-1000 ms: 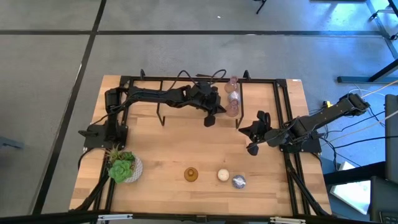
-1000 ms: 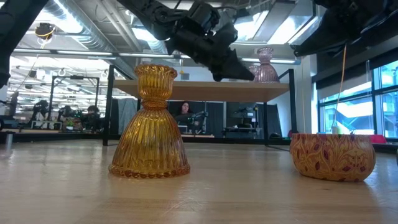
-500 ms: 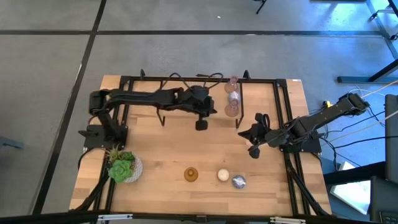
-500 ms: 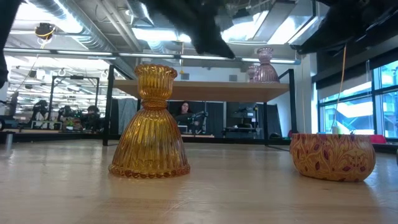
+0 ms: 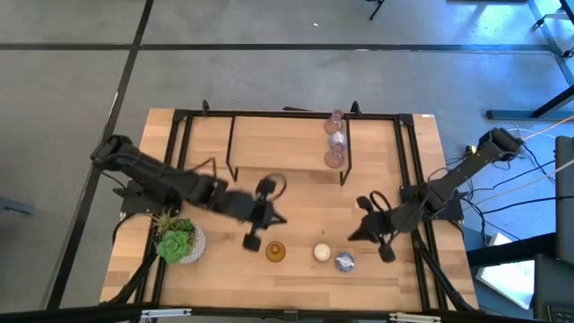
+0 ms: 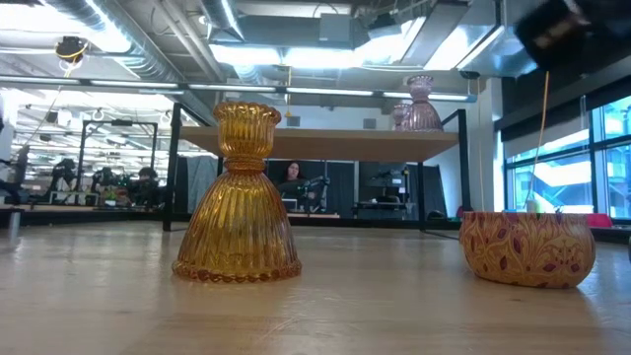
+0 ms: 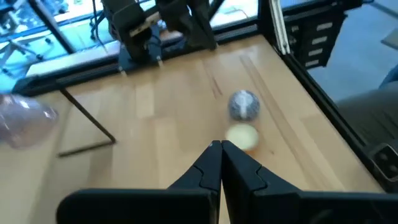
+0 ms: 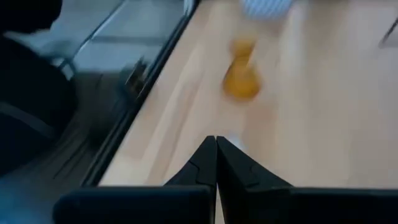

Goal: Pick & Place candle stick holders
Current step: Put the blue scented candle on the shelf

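Near the table's front edge an amber candle stick holder, a cream-topped patterned bowl and a small round silvery thing stand in a row. Pinkish glass holders [image 5: 334, 158] stand on the right end of the raised wooden shelf [image 5: 278, 144]. My left gripper [image 5: 278, 219] hangs shut and empty above the table, just far-left of the amber holder, pointing toward the cream-topped bowl [image 7: 241, 135] and silvery thing [image 7: 244, 104]. My right gripper [image 5: 352, 235] is shut and empty, far-right of the row, facing the amber holder [image 8: 241, 81].
A green succulent in a white pot [image 5: 179, 240] stands at the near left. A black frame [image 5: 405, 152] edges the table, and the shelf's thin legs [image 5: 231, 166] stand at the far middle. Bare wood [image 5: 309, 202] lies between the shelf and the row.
My left gripper has swung away from the shelf's right end toward the table's near edge and leftward, staying shut and empty. My right gripper has moved a little toward the near edge and turned toward the row. No holder has moved.
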